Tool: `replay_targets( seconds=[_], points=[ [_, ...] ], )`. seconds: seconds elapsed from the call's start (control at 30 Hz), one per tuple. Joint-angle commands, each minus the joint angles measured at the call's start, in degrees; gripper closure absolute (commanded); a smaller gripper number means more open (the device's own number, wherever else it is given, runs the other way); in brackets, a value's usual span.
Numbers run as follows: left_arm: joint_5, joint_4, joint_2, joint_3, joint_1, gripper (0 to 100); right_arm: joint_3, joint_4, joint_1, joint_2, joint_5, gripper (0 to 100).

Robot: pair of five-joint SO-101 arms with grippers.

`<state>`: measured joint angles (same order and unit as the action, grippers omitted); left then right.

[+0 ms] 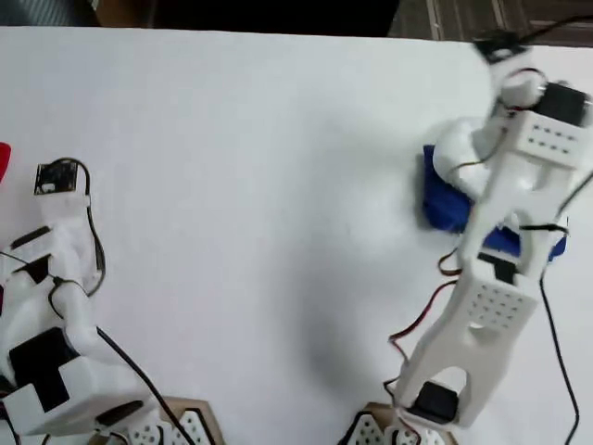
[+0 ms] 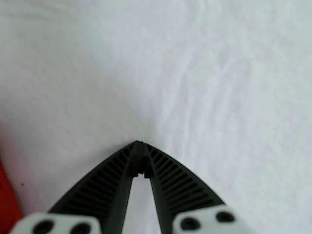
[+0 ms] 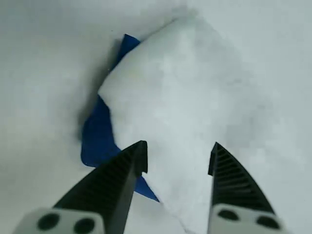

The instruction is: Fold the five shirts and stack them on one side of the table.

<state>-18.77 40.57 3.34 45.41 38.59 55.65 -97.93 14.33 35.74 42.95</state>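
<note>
My right gripper (image 3: 178, 148) hung with its jaws spread wide and nothing between them, just above a folded white shirt (image 3: 185, 92). That white shirt lay on top of a blue shirt (image 3: 97, 141), whose edge stuck out from under it along one side. In the high view the blue shirt (image 1: 443, 209) sat near the right side of the table (image 1: 278, 185), and my own right arm (image 1: 505, 222) crossed over it and hid most of it. A red wire (image 1: 419, 320) and a dark cable ran beside that arm.

My left gripper (image 2: 139, 146) was closed, fingertips meeting, holding nothing, low over the bare white table cover (image 2: 219, 73). A strip of red cloth (image 2: 7, 204) lay just beside it, also seen at the table's left edge (image 1: 3, 162). My left arm (image 1: 56, 278) stayed at that side, well apart from the shirts, with a black cable (image 1: 95, 246) looped beside it.
</note>
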Motion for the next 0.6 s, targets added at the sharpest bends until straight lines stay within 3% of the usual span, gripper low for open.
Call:
replay_targets(
  seconds=[0.0, 0.17, 0.57],
  points=[
    [0.5, -0.9, 0.3, -1.7, -0.3, 97, -3.9, -0.1, -4.6, -5.5, -0.5, 79.6],
    [0.5, -0.9, 0.3, -1.7, -0.3, 97, -7.9, -0.1, -8.3, -3.4, -1.5, 79.6],
    [0.5, -0.9, 0.3, -1.7, -0.3, 97, -7.5, 5.7, -5.5, 2.9, -2.9, 79.6]
  ],
)
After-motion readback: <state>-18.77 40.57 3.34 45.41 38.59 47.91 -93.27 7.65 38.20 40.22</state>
